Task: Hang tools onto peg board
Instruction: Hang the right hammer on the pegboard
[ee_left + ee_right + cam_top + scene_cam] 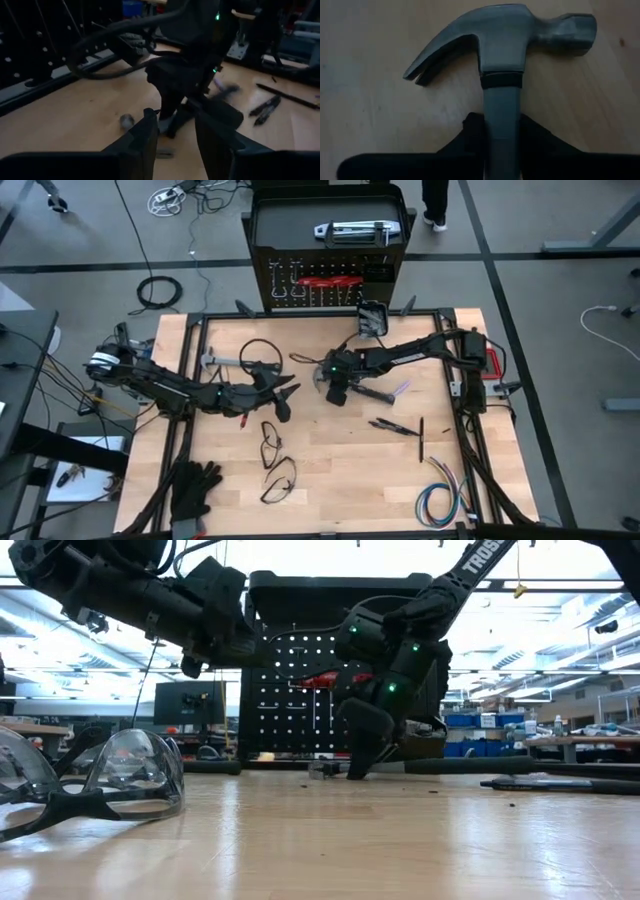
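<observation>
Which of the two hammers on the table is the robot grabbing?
The middle hammer: the right gripper's fingers clasp its neck just below the steel head. The other hammer lies untouched, farther left.

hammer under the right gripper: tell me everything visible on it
The hammer is a claw hammer with a grey steel head, curved split claw on one side, round striking face on the other, and a dark band where the neck meets the head. It lies flat on the wooden table. The right gripper straddles its neck just below the head, fingers against both sides.

Steel claw hammer (pixel 502 60) flat on table; red-handled tool (pixel 325 281) hung on peg board (pixel 325 255).
</observation>
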You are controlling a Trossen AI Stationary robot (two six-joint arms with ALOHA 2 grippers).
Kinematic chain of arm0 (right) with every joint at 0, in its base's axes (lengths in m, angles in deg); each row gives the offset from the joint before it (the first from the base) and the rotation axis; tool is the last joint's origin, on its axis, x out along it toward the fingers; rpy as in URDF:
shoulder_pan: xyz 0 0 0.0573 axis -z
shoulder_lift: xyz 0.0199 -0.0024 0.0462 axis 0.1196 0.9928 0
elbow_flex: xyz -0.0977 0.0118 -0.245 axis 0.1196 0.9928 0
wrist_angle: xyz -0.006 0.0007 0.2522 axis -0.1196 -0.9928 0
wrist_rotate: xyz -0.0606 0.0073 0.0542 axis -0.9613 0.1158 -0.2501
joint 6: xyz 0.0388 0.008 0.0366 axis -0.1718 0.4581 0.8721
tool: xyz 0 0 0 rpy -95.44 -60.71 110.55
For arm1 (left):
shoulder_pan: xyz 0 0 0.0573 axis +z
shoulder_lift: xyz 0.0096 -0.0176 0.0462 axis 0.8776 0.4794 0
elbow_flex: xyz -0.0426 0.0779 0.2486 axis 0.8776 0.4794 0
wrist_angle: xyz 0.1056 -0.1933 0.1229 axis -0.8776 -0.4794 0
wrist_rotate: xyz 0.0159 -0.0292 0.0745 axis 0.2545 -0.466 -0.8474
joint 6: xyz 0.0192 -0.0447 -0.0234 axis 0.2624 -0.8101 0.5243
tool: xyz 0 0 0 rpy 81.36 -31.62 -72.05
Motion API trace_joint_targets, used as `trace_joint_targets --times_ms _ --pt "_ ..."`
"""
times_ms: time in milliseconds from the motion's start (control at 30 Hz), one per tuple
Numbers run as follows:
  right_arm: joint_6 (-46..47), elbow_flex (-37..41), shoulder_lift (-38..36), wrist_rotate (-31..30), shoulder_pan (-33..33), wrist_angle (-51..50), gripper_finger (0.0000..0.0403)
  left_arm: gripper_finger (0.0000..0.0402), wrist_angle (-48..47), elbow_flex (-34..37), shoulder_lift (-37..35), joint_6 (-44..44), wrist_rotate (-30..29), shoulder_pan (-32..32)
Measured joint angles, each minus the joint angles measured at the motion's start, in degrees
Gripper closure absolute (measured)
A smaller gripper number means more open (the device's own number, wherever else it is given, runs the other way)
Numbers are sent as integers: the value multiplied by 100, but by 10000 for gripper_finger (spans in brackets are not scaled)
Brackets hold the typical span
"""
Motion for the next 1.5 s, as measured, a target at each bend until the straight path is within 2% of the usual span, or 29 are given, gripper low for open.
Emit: trace_joint_targets --times_ms 167,333,433,533,600,767,900,967,1033,1100,1167,1233,1300,1367,1400,1500 --pt "-62 -61 -25 67 4 53 320 270 -254 0 0 -230 663 -3" --pt "-49 23 -479 140 -5 331 320 270 -503 4 0 -694 777 -39" --pt "40 56 -944 70 -50 829 320 270 -500 2 -2 -736 482 -147" --pt "320 182 -1213 -240 -118 1514 320 270 -494 12 -2 -594 -225 -355" --pt "495 302 -1198 -638 -238 1916 320 270 -501 55 -20 -487 -796 -505" --pt "479 140 -1054 -2317 -636 3027 320 270 -327 233 -122 -372 -2184 -859" --pt "413 -218 -640 -3224 -706 3271 320 270 317 633 -278 -95 -2646 -988" --pt "388 -495 -466 -3803 -746 3298 320 270 842 865 -431 -65 -2681 -982" --pt "481 -714 -338 -4108 -759 3462 320 270 1038 1183 -651 12 -2769 -974" --pt "525 -801 -256 -3958 -746 3771 320 270 1244 1393 -789 38 -2650 -954" --pt "475 -806 -147 -3533 -730 4179 320 270 1337 1597 -905 42 -2253 -914" --pt "416 -801 -142 -2830 -722 4269 320 270 1578 1721 -927 44 -1596 -826" --pt "367 -808 -204 -1861 -665 4329 320 270 1926 1850 -936 107 -944 -738" --pt "389 -808 -281 -1231 -645 4322 320 270 2278 1941 -944 173 -384 -629" --pt "385 -808 -290 -1058 -636 4383 320 270 2414 1945 -946 150 -179 -566" --pt "343 -808 -291 -1058 -650 4655 320 270 2614 1954 -949 -2 190 -357"
